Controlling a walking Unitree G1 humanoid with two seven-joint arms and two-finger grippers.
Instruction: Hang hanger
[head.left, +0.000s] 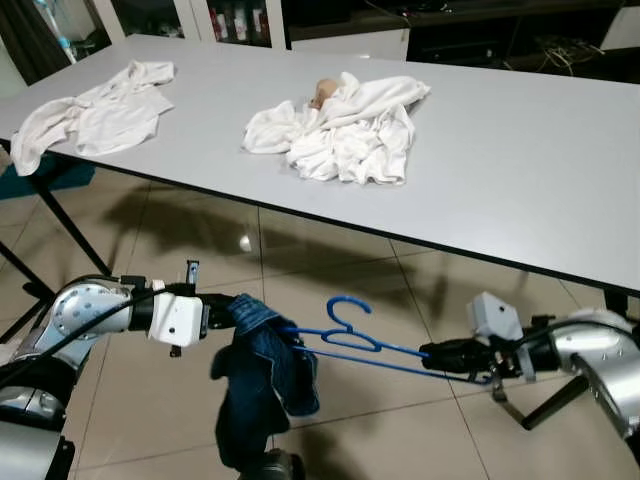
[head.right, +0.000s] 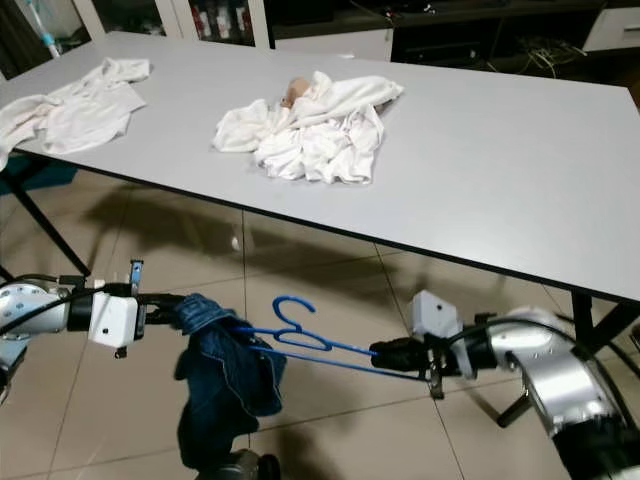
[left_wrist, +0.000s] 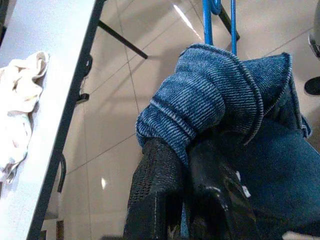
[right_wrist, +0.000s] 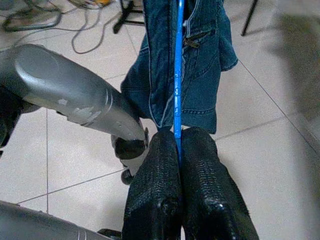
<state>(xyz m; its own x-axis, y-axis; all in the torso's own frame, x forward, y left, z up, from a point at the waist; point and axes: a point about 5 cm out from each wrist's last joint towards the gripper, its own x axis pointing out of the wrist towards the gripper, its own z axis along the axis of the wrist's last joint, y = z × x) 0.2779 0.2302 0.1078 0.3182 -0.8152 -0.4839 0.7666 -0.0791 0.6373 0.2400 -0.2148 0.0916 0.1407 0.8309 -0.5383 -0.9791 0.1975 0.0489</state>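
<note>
Head views look down at the table (head.left: 520, 170); wrist views close along jaws.

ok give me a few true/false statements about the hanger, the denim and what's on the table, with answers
1. The right gripper is shut on the blue hanger. True.
2. The denim garment lies on the table. False: it hangs below table height over the floor, held by the left gripper.
3. Two heaps of white clothes sit on the table. True: one near the far left corner, one near the middle.
4. The hanger's hook is hooked over the table edge. False: the hook hangs free above the tiled floor.
5. The left gripper is empty. False: it is shut on the denim.
</note>
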